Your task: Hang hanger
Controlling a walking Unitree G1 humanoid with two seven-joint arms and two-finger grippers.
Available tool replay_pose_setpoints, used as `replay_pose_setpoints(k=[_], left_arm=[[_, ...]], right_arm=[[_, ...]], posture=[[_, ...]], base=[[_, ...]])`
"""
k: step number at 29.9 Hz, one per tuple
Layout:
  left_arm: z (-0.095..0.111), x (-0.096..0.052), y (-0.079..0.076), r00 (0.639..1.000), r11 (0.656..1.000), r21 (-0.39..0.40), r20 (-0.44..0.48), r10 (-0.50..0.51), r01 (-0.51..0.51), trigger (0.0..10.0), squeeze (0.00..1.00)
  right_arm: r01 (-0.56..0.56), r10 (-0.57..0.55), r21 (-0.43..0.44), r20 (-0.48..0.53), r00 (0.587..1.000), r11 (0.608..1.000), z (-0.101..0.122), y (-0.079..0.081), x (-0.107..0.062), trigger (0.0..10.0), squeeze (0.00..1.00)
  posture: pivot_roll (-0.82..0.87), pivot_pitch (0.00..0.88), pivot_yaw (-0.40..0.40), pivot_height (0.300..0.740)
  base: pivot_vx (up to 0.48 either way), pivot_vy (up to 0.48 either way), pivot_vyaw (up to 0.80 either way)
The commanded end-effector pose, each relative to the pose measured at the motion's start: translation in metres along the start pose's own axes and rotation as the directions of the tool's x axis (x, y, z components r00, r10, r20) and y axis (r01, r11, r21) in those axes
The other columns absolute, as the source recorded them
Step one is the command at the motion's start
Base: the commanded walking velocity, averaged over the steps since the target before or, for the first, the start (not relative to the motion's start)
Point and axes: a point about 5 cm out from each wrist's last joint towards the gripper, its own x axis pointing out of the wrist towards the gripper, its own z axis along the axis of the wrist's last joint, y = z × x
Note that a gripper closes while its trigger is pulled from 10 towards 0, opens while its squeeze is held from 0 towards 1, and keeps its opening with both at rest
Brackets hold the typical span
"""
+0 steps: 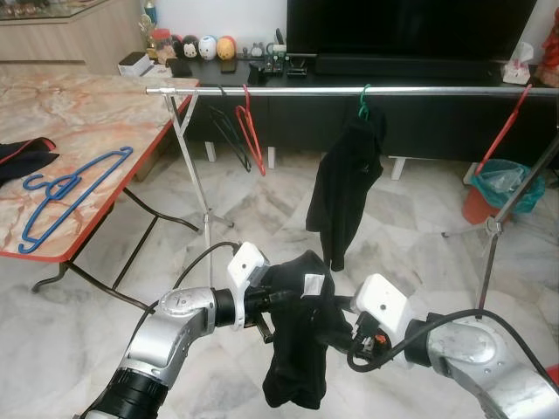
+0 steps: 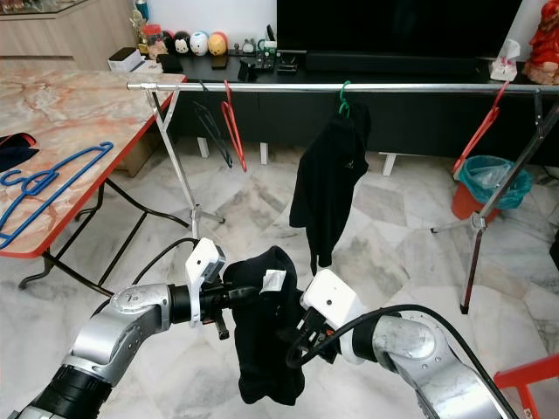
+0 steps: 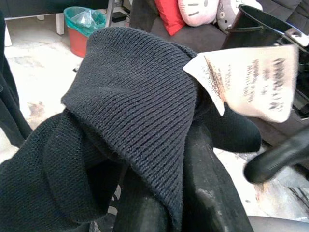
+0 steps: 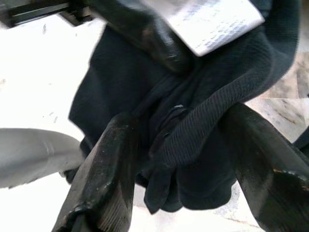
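Observation:
A black knit garment with a white label hangs low in front of me, held by my left gripper alone. My left gripper is buried in its upper left side and shut on the cloth. From the other side my right gripper has a ribbed fold between its open fingers. Ahead runs a metal rail carrying a black hanger, a red hanger, a green hanger with a dark garment, and another red hanger. A blue hanger lies on the table.
The marble-topped folding table stands at my left, with dark cloth at its edge. A red bin sits by the rail's right leg. Behind the rail is a dark TV cabinet. Marble floor lies between me and the rail.

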Motion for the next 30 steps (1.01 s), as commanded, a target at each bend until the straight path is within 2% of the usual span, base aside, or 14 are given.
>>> replay_pose_setpoints(k=[1,20,26,30], left_arm=[[0.008,0.0,0.002,1.0,0.999,0.037,0.021,-0.002,0.001,10.0,0.0],[0.008,0.001,0.002,1.0,0.999,0.038,0.021,0.002,-0.002,10.0,0.0],[0.007,0.0,0.002,1.0,0.999,0.038,0.018,0.002,-0.003,10.0,0.0],[0.007,0.0,0.002,1.0,0.999,0.038,0.015,0.0,0.0,10.0,0.0]], right_arm=[[0.016,-0.016,0.0,0.015,1.0,1.0,0.001,-0.004,-0.001,0.0,0.0],[0.067,-0.068,0.039,0.021,0.997,0.997,-0.007,-0.01,0.002,0.0,0.0],[0.187,-0.185,0.02,-0.081,0.979,0.982,-0.019,-0.028,-0.002,0.0,0.0],[0.284,-0.283,-0.018,-0.155,0.947,0.959,-0.026,-0.042,-0.007,0.0,0.0]], posture=[[-0.02,0.031,0.017,0.74],[-0.02,0.033,0.016,0.74],[-0.02,0.032,0.016,0.74],[-0.02,0.033,0.016,0.74]], base=[[0.0,0.0,0.0],[0.0,0.0,0.0],[0.0,0.0,0.0],[0.0,0.0,0.0]])
